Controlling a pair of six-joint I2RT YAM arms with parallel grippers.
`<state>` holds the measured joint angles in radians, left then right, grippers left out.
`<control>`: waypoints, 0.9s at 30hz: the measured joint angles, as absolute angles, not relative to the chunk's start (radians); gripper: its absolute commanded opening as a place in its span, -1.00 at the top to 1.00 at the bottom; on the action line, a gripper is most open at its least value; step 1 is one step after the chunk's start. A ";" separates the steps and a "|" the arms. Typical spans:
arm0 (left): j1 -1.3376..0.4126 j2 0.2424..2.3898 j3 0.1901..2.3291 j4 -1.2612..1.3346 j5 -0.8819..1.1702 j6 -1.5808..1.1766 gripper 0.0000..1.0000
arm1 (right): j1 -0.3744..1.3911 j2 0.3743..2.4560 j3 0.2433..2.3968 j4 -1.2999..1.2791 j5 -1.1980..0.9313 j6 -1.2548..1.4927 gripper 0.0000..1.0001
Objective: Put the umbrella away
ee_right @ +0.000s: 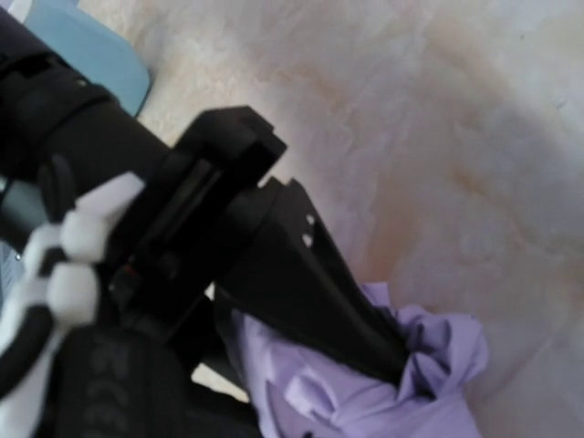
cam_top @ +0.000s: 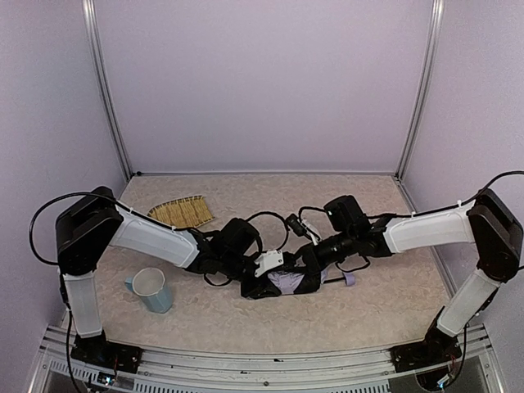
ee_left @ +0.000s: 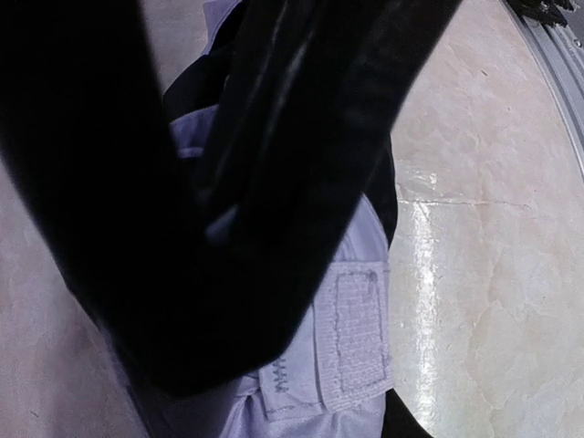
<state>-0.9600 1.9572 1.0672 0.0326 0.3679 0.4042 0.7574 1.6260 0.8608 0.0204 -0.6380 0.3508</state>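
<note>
Presently: umbrella (cam_top: 288, 283), collapsed, lavender fabric bunched, lying on worktop (cam_top: 246, 323), centre, toward near edge, between both grippers. Left gripper (cam_top: 264, 277): jaws part-closed, clamped on fabric folds at umbrella's left end; closure strap (ee_left: 358, 338) just beside finger. Right gripper (cam_top: 314, 267): jaws together, at umbrella's right portion; whether fabric pinched, cannot tell. Handle knob (cam_top: 350, 279) pointing toward right edge.

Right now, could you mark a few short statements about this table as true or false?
1. The umbrella lies on the table between the two arms. True.
2. The blue cup lies on its side. False: it stands upright.
3. The woven straw mat is beside the right arm. False: it lies far back on the left side.
4. The left gripper and the right gripper both reach the umbrella. True.
</note>
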 measured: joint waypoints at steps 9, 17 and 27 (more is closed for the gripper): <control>-0.933 1.974 1.074 0.041 0.427 0.372 1.00 | 0.803 1.626 0.850 0.033 -0.503 0.327 1.00; -0.928 1.991 1.101 0.014 0.424 0.336 1.00 | 0.902 1.626 0.791 0.109 -0.354 0.289 1.00; -0.941 1.987 1.101 0.004 0.387 0.350 1.00 | 0.935 1.604 0.742 0.158 -0.276 0.295 0.76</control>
